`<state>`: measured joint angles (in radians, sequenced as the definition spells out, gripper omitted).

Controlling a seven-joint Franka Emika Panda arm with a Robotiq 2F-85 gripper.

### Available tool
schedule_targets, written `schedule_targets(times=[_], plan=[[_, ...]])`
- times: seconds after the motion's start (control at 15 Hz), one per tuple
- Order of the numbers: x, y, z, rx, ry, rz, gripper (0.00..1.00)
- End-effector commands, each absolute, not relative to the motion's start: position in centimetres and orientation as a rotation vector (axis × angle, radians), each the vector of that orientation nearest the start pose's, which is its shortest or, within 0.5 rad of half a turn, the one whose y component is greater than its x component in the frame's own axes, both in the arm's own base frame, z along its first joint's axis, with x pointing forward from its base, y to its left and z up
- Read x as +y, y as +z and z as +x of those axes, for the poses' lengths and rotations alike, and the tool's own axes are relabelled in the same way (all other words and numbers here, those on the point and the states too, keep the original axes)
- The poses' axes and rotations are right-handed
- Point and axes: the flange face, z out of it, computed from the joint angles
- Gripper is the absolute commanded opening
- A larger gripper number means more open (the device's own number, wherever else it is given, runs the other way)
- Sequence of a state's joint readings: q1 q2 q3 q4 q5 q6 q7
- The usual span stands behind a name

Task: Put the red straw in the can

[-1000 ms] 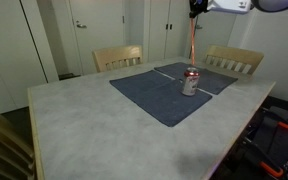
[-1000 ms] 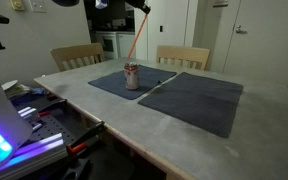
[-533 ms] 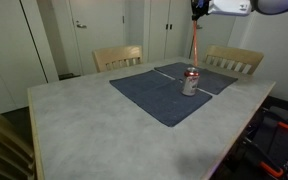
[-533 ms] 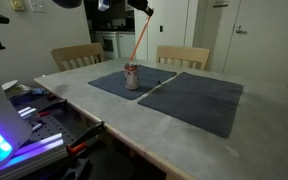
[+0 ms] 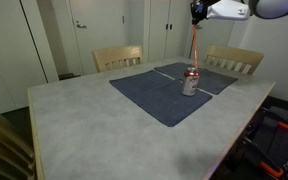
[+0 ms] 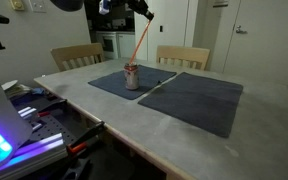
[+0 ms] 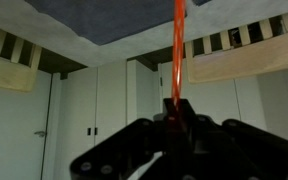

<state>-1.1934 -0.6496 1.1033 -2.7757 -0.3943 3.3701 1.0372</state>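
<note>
Fingers (image 5: 196,14) sit high over the tabletop (image 5: 84,125), clamped on the top end of the straw (image 5: 193,45). In the wrist view the fingers (image 7: 185,112) press on the straw (image 7: 178,50) from both sides, with no gap showing. The straw runs straight away from the fingers toward the dark mat (image 7: 104,15).

In an exterior view the straw hangs almost upright under the fingers. In an exterior view the straw (image 6: 140,42) slants down and away from the fingers (image 6: 144,14).

The can (image 5: 190,82) stands upright well below the fingers, at the straw's far end, and shows in both exterior views (image 6: 132,77). The straw's lower tip meets the can's top. Cannot tell whether the tip is inside the opening or only at the rim.

The can sits on the mat (image 5: 149,95), near the mat's edge. A second mat (image 6: 199,95) lies just beside it, with a thin strip of tabletop between them. Both mats lie flat on the grey tabletop (image 6: 184,140).

Two wooden chairs (image 5: 118,57) (image 5: 234,60) stand at the tabletop's far edge, lower than the fingers and beyond the can. White doors (image 7: 104,110) are behind them.

The wrist picture is upside down, with the mat at the top and the chair backs under it.
</note>
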Motion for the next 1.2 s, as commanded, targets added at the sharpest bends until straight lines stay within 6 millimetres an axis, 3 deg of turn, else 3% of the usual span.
schedule_targets(times=[0.0, 1.13], plan=[[0.1, 37.2, 42.5, 0.784, -1.514, -2.895, 0.02], [0.3, 34.9, 42.7, 0.902, -1.47, -2.861, 0.02]])
